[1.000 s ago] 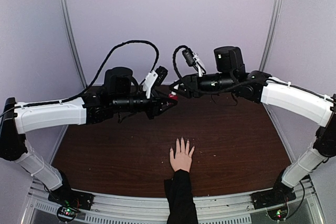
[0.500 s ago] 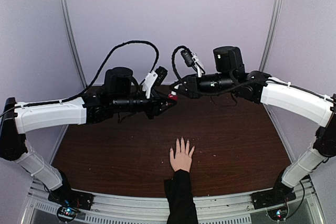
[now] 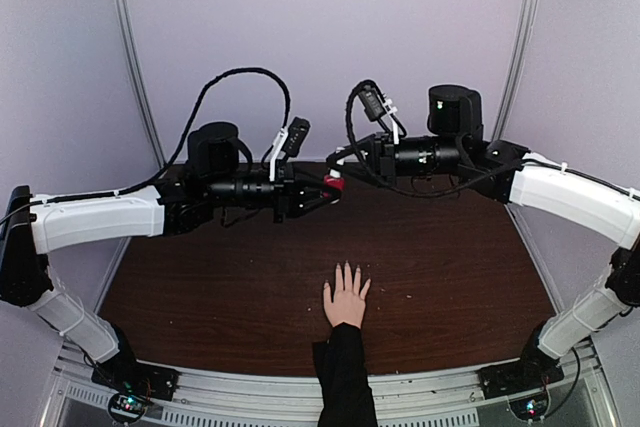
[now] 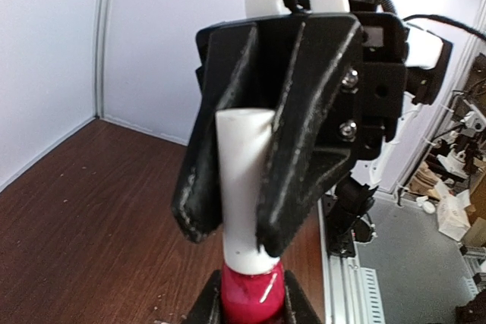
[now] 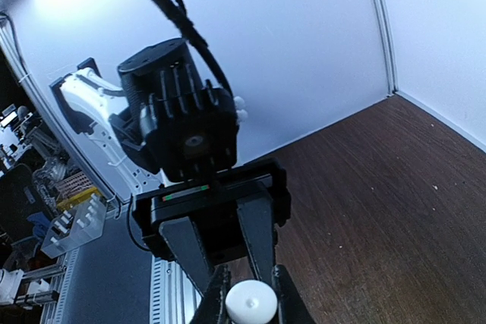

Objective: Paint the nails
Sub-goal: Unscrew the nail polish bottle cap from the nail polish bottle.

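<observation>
A pale hand (image 3: 346,299) in a black sleeve lies flat near the table's front edge, fingers pointing away; its nails (image 3: 346,266) are too small to judge for colour. Well above the table at the back, my left gripper (image 3: 318,190) (image 4: 250,305) is shut on a small red bottle (image 3: 332,185) (image 4: 250,294). My right gripper (image 3: 344,163) (image 5: 250,301) meets it from the opposite side and is shut on the bottle's white cap (image 4: 244,187) (image 5: 250,303). Both grippers are far behind the hand.
The dark wood table (image 3: 450,257) is enclosed by pale walls at the back and sides. An aluminium rail (image 3: 250,392) runs along the near edge by the arm bases. Black cables loop above both wrists.
My right gripper has shut on the white cap, and the right wrist has shifted slightly to the right. The left gripper keeps hold of the bottle. The hand has not moved.
</observation>
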{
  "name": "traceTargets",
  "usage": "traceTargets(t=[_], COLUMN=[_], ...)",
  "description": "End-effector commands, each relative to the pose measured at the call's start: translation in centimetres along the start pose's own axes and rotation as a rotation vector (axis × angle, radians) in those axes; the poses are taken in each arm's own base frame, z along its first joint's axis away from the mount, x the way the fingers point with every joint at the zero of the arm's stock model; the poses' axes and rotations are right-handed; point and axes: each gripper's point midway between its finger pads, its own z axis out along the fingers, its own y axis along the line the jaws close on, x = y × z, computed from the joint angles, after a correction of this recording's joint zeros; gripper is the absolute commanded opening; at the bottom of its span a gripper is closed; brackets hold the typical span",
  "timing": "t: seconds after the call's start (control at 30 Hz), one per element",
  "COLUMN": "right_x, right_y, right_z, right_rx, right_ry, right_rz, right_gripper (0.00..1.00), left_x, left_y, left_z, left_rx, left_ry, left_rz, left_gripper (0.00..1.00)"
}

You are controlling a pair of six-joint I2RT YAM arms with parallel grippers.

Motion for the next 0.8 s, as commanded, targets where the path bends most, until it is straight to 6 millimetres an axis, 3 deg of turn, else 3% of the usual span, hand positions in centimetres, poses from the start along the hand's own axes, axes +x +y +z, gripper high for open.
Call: traceTargets(t=[0.0, 0.2, 0.37, 0.7, 0.73, 0.77], right_x=[-2.4, -2.6, -2.5, -2.7, -2.8, -2.8], right_y=[5.1, 7.6, 8.3, 4.2, 4.1, 4.2], right_z=[-0.7, -1.5, -1.7, -2.6, -2.6, -2.6], right_rx=[-0.233, -0.377, -0.418, -0.150, -0.146, -0.147], right_ry=[-0.088, -0.098, -0.092, -0.059, -0.063, -0.069], right_rz=[-0.125, -0.188, -0.211, -0.185, -0.184, -0.183], right_gripper=[0.00, 0.00, 0.00, 0.00, 0.00, 0.00], left_x=[-2.9, -3.6, -4.0, -3.0, -3.1, -3.0], left_y=[-7.4, -9.2, -10.0, -6.0, -5.8, -5.7], left_z=[-0.4, -1.0, -1.3, -1.2, -1.2, -1.2], left_rx=[0.354, 0.478, 0.543, 0.249, 0.236, 0.230], left_ry=[-0.102, -0.123, -0.127, -0.109, -0.112, -0.111], left_rz=[0.105, 0.097, 0.074, 0.127, 0.131, 0.134], left_gripper=[0.00, 0.00, 0.00, 0.00, 0.03, 0.14])
